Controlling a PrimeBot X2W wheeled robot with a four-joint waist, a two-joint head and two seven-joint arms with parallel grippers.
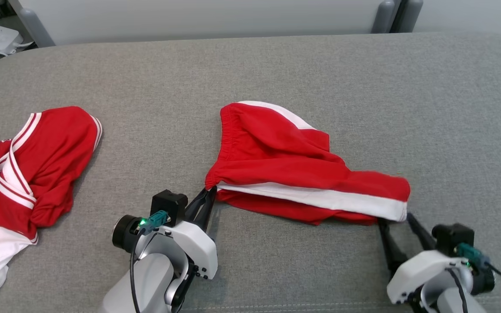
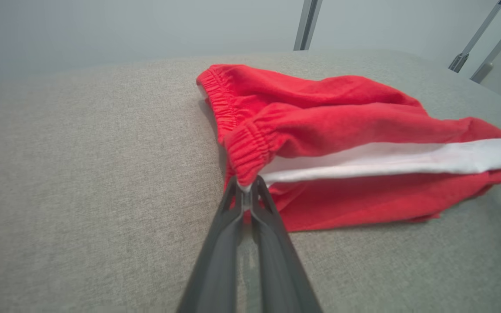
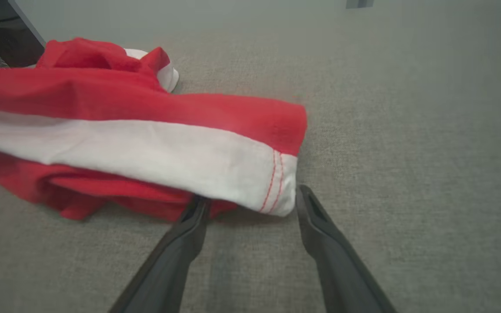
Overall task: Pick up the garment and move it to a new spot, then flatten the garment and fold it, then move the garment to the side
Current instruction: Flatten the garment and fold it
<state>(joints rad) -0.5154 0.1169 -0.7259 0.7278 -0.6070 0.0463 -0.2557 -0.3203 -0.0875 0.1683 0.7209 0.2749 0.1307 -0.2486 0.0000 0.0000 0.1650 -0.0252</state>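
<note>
Pinching the waistband corner of the red shorts (image 1: pixel 285 161) at 7 o'clock in the fully closed left end effector (image 1: pixel 209 191), straddling their white hem at 4 o'clock with the wide-open, empty right end effector (image 1: pixel 395 218), seemingly for stretching them flat on the grey cushion (image 1: pixel 363 87).

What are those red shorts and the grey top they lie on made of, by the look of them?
Red shorts: soft knit cloth, likely cotton jersey or fleece, matte; it drapes in soft folds, with a gathered elastic waistband and a stitched white stripe. Grey top: woven upholstery fabric, matte, with a fine flecked weave; possibly padded.
</note>
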